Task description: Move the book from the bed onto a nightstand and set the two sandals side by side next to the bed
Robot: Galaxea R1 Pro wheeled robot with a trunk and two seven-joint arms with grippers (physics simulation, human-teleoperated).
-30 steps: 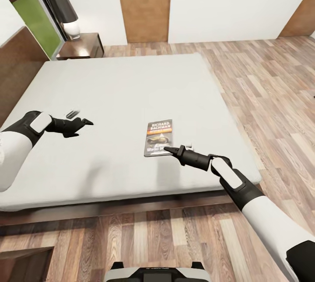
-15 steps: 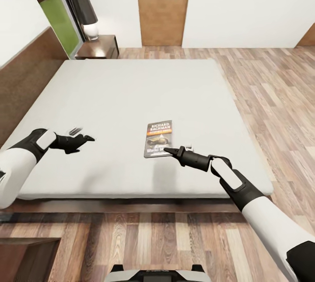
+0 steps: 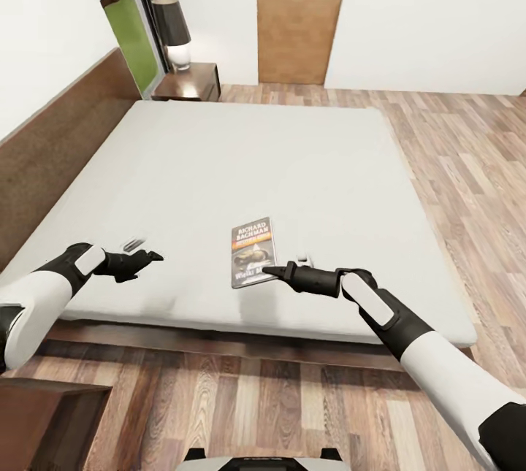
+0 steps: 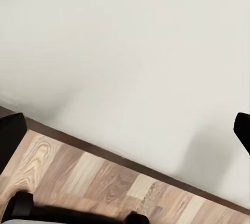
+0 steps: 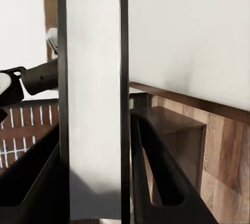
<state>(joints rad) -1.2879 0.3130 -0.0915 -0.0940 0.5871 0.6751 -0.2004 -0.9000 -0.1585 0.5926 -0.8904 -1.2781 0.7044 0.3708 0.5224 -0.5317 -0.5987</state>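
The book [image 3: 250,248] lies level over the near part of the bed's off-white mattress [image 3: 256,157]. My right gripper [image 3: 267,272] is shut on its near right corner. In the right wrist view the book's pale page edge [image 5: 91,104] stands between the two dark fingers [image 5: 156,182]. My left gripper [image 3: 146,250] hovers open over the mattress to the left of the book, holding nothing; its wrist view shows mattress [image 4: 130,52] between widely spread fingertips. One nightstand [image 3: 188,82] stands past the bed's far left corner. The sandals are out of view.
A dark-shaded lamp [image 3: 172,31] sits on the nightstand, beside a tall window [image 3: 131,40]. A wooden door [image 3: 299,14] is in the far wall. The headboard [image 3: 51,142] runs along the left. A dark cabinet corner [image 3: 44,420] is at the lower left, and plank floor [image 3: 467,150] at the right.
The whole view has swung, so the bed, nightstand and door sit further right. The book kept its place at the right gripper and shifted over the mattress with it.
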